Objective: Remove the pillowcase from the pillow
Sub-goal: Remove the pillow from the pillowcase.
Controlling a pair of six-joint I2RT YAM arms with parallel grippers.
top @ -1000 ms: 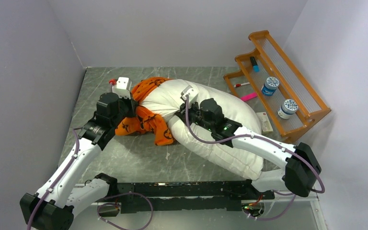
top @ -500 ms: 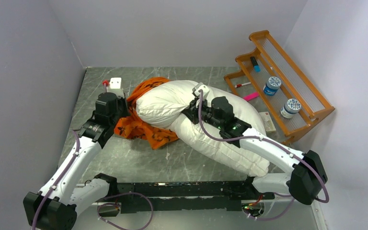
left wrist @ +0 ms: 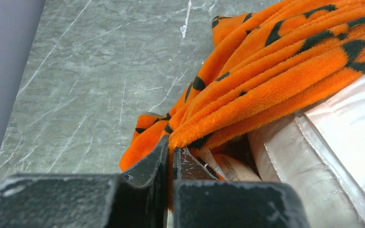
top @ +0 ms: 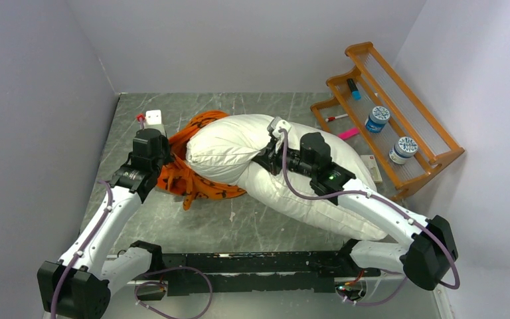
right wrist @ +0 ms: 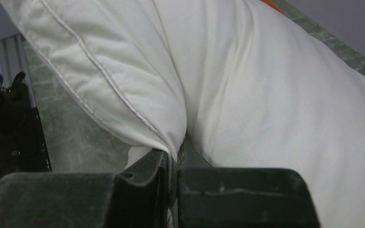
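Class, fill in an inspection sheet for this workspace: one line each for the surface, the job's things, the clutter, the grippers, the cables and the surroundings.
Surface: grey marbled table with pale scratches.
Job's things: the white pillow is mostly bare; the orange pillowcase is bunched at its left end.
Clutter: a wooden rack on the right holds two jars; a white box lies beside it.
Grippers: left gripper shut on the pillowcase; right gripper shut on a fold of the pillow.
Cables: purple cables run along both arms; the right one hangs over the pillow.
Surroundings: plain grey walls on three sides.
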